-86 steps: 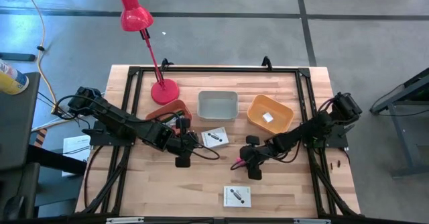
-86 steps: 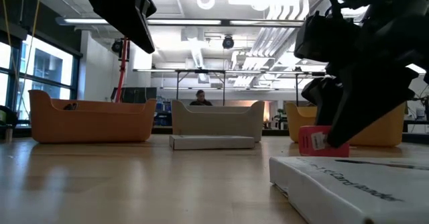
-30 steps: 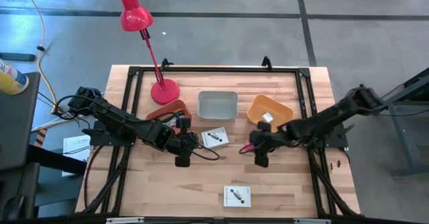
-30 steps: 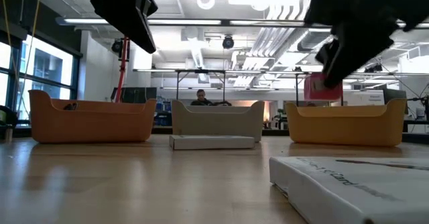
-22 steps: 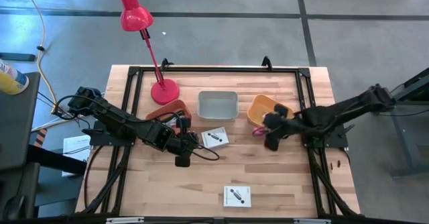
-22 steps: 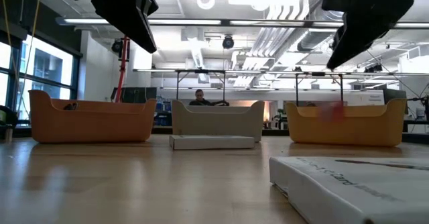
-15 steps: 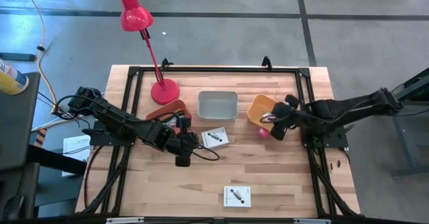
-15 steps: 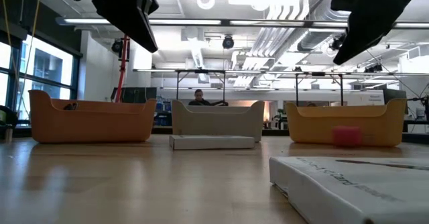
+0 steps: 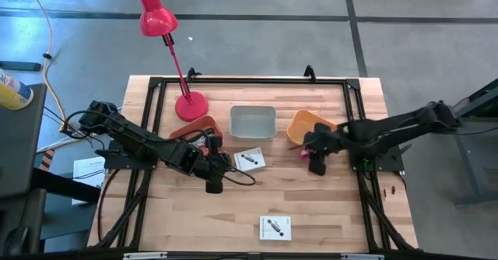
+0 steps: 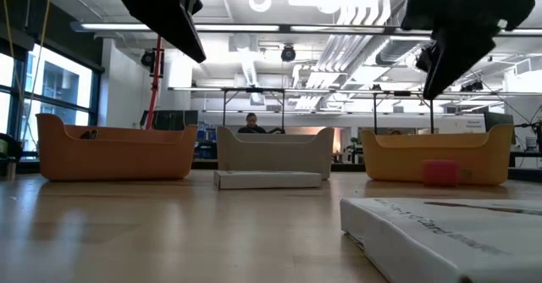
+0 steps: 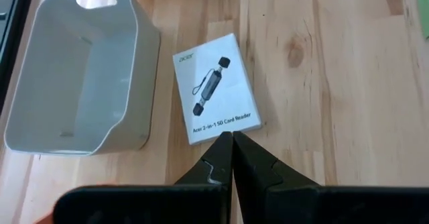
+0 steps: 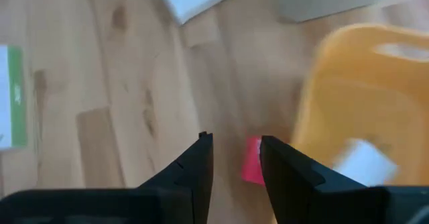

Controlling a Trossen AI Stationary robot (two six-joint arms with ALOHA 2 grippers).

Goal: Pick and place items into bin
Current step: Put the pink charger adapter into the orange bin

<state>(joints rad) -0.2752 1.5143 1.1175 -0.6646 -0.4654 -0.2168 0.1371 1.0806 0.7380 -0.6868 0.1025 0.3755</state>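
A tiny pink block [image 9: 302, 154] lies on the wood just in front of the orange bin [image 9: 299, 121]; the low view shows the pink block [image 10: 440, 173] resting on the table against the orange bin's wall [image 10: 398, 160]. My right gripper [image 9: 315, 165] hangs open well above it; in its wrist view the pink block [image 12: 253, 160] shows on the table between the fingers of my right gripper [image 12: 236, 140]. A white block [image 12: 362, 158] lies inside the orange bin. My left gripper [image 11: 232, 138] is shut, hovering over the near edge of a white packet [image 11: 216, 86].
A grey bin [image 9: 253, 122] stands at the far middle, a reddish-orange bin [image 9: 194, 128] left of it, and a red lamp [image 9: 191, 104] beyond. A second white packet [image 9: 275, 227] lies near the front edge. A green thing [image 12: 13, 96] shows in the right wrist view.
My right gripper carried the pink block up and toward the orange bin at the far right, then let go. The block fell and landed on the table in front of the bin's wall. The gripper has since drawn back a little toward the near edge.
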